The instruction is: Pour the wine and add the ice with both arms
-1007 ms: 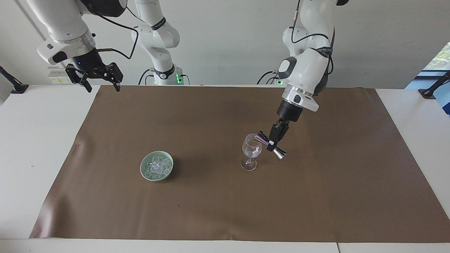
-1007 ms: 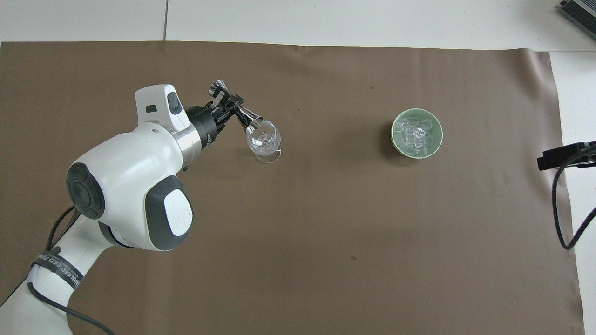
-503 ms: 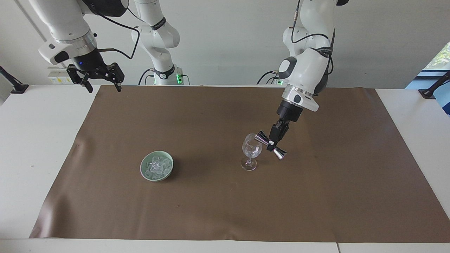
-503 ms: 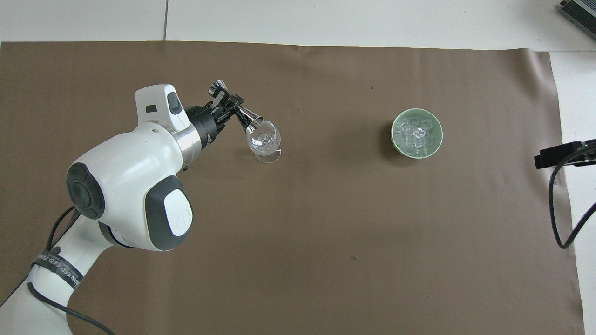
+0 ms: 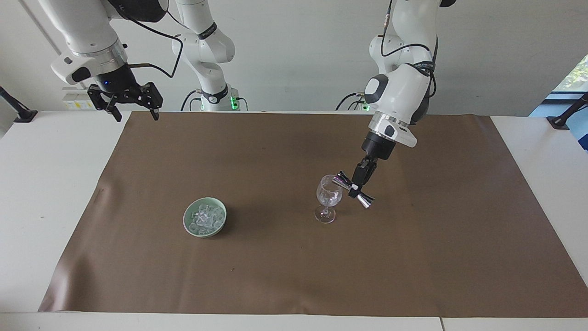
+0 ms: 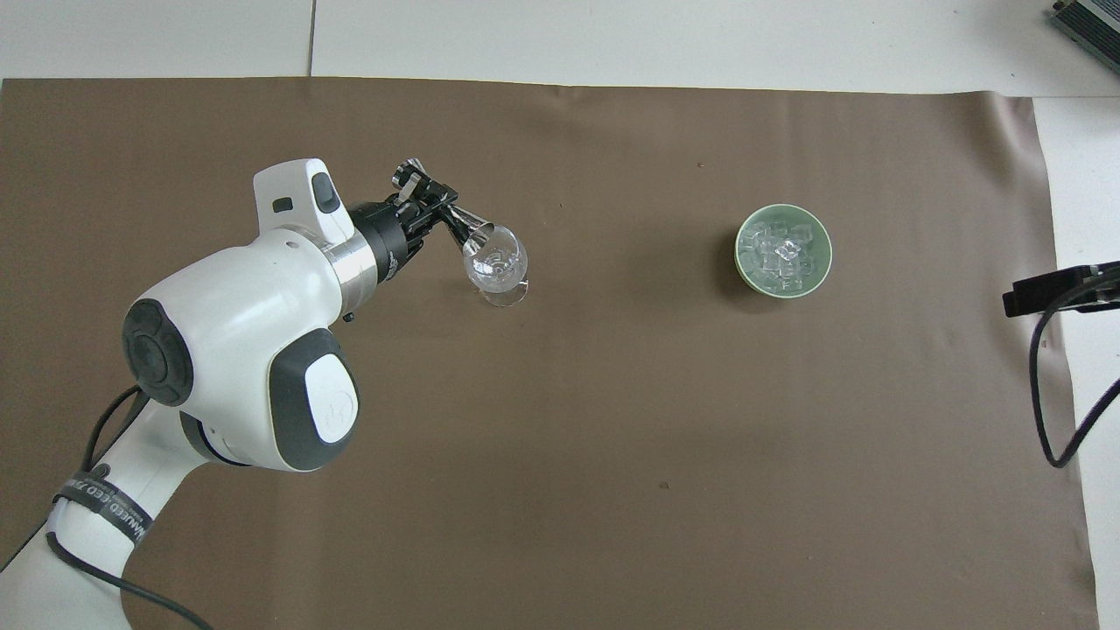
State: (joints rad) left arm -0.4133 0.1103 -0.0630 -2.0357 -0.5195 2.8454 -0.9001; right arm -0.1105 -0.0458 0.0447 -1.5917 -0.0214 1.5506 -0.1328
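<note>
A clear stemmed wine glass [image 5: 329,195] [image 6: 495,267] stands upright on the brown mat. My left gripper [image 5: 357,186] [image 6: 429,203] is shut on the waist of a metal jigger [image 5: 366,200] [image 6: 472,232], which is tilted with one mouth at the glass's rim. No wine shows; I cannot tell whether liquid is in the glass. The ice [image 5: 205,216] [image 6: 781,254] is heaped in a pale green bowl [image 5: 186,221] [image 6: 740,254], beside the glass toward the right arm's end. My right gripper [image 5: 136,115] hangs open and holding nothing over the mat's right edge.
The brown mat [image 5: 413,266] covers most of the white table [image 5: 41,193]. In the overhead view a black part of the right gripper [image 6: 1046,293] and a dark cable [image 6: 1046,411] show at the mat's edge.
The right gripper has drifted slightly over the mat's right edge. The left arm has shifted a little, still holding the jigger tilted at the glass. Glass and bowl have not moved.
</note>
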